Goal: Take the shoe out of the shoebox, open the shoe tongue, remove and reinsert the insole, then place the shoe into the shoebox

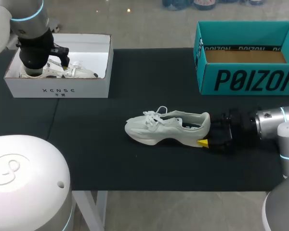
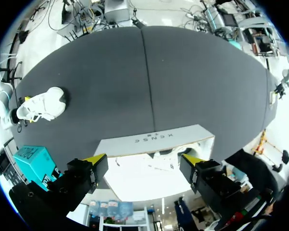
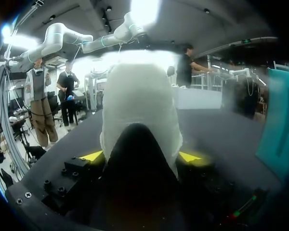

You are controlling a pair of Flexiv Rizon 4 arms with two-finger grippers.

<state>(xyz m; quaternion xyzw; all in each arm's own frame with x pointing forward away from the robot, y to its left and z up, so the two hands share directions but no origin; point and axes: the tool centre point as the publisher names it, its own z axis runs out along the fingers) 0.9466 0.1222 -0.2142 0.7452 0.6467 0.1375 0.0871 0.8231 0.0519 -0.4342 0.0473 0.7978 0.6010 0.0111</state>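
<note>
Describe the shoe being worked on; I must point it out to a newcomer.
On the black table, look between the white shoebox at the left and the teal shoebox at the right. The white sneaker stands there in the open, heel gripped by the right hand; the other sneaker sits inside the white shoebox.

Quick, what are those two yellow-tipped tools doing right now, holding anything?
Left tool: open, empty, above the white cardboard shoebox.
Right tool: closed on the heel of the white lace-up sneaker.
</note>
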